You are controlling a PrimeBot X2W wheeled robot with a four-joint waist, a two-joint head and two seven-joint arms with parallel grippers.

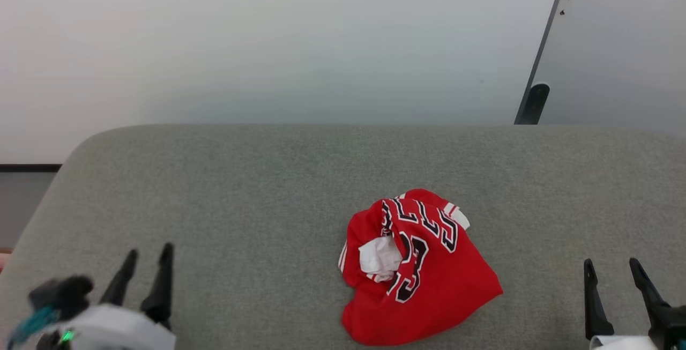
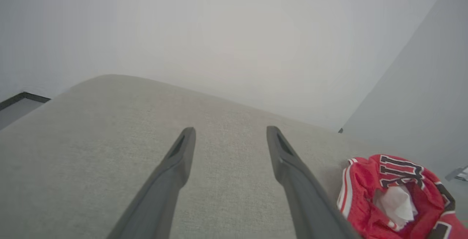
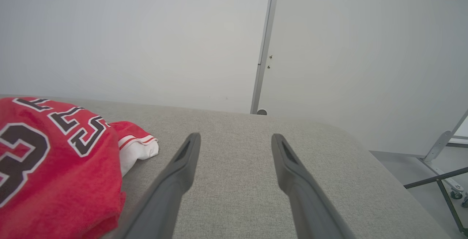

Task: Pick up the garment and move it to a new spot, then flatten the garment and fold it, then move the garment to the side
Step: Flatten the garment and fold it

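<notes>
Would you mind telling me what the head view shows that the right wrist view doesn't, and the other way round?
Head view adds: the left gripper, open above the near left of the grey cushion, and the whole crumpled outline of the garment, a white sleeve bunched in its middle. Right wrist view adds: a metal frame on castors, standing on the floor beyond the cushion's rounded end. Both share: the right gripper, open and apart from the garment, the black white-edged lettering, and the wall seam with two screws.
</notes>
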